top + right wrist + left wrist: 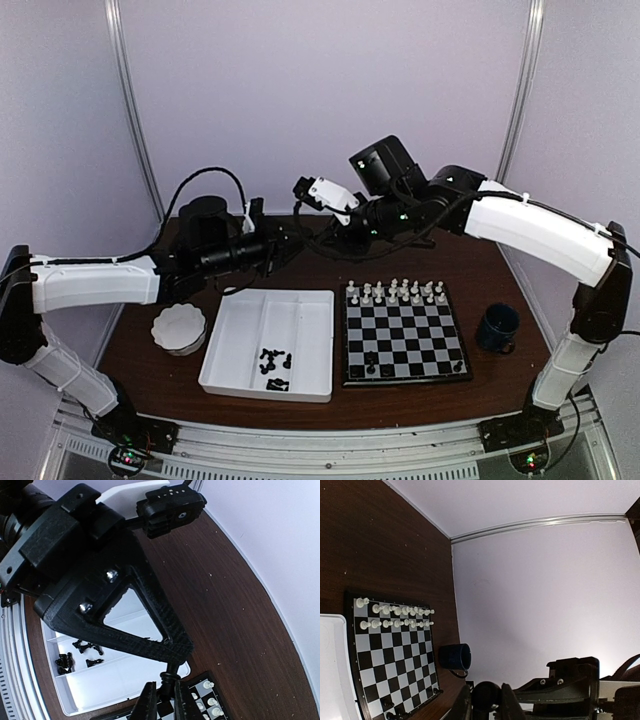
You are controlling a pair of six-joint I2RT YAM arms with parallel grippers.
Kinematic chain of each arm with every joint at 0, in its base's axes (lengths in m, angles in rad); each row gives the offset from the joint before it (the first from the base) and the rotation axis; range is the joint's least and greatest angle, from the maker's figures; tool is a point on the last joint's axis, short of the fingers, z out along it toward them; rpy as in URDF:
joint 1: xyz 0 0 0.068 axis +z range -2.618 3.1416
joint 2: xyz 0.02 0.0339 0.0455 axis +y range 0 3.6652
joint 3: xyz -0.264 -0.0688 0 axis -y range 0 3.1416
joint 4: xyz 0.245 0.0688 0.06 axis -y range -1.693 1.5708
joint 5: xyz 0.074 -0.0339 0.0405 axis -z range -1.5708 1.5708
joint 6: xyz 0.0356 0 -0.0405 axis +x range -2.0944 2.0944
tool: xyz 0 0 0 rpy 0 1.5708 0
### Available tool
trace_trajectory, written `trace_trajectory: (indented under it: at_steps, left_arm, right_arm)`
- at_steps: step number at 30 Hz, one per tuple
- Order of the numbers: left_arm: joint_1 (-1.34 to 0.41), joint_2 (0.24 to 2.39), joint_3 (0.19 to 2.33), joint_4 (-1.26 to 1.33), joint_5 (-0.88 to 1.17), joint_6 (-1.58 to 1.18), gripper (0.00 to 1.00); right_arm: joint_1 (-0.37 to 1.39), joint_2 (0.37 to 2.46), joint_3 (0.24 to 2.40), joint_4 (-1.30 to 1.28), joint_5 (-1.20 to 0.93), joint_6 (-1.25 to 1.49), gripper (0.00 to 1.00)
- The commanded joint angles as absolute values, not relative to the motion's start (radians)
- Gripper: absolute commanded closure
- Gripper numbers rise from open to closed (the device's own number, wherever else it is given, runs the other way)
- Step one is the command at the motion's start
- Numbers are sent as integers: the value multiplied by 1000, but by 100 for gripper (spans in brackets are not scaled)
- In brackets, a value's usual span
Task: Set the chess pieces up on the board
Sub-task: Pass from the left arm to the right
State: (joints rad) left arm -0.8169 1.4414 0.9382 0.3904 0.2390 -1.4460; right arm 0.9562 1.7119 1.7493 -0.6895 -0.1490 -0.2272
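1. From above, I am holding my left gripper (298, 243) and right gripper (325, 240) tip to tip in the air over the far side of the table (140, 345). Whatever is sitting between them is too small and dark to make out here. The board (405, 345) is lying at front right. White chessmen (395, 292) are filling its two far rows, and only a few black chessmen (372, 366) are standing near its front edge. More black ones are lying loose in the white tray (230, 350) beside it.
2. My left wrist camera is catching my left fingers (507, 705) only at the bottom edge. Something dark and rounded is wedged between them, possibly the held piece. The frame is cutting off the board's near corner.
3. In the right wrist view, the left gripper's black frame is covering much of the tray. Its tips are pinching the top of a black chessman (170, 675). My right fingers (150, 702), cropped at the bottom edge, are clamping the same piece from both sides.
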Motion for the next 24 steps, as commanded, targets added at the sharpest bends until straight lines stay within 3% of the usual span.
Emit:
trace_trajectory:
  at_steps: [1, 3, 7, 11, 19, 24]
  left_arm:
    - [-824, 1429, 931, 460, 268, -1450, 89]
    - [-824, 1429, 928, 460, 269, -1450, 83]
    - [-824, 1409, 919, 412, 245, -1432, 56]
    - [-819, 1356, 917, 290, 198, -1343, 40]
    - [-806, 1274, 1015, -192, 29, -990, 34]
    - [-795, 1262, 1026, -321, -42, -891, 33]
  right_arm:
    - [963, 1736, 1791, -668, -128, -218, 94]
    - [964, 1738, 1796, -668, -114, -222, 97]
    - [960, 1725, 1794, -677, -70, -244, 100]
    - [917, 1665, 1727, -700, -82, -300, 100]
    - [855, 1536, 1591, -1007, -125, -568, 98]
    - [852, 1459, 1465, -1177, -102, -670, 99]
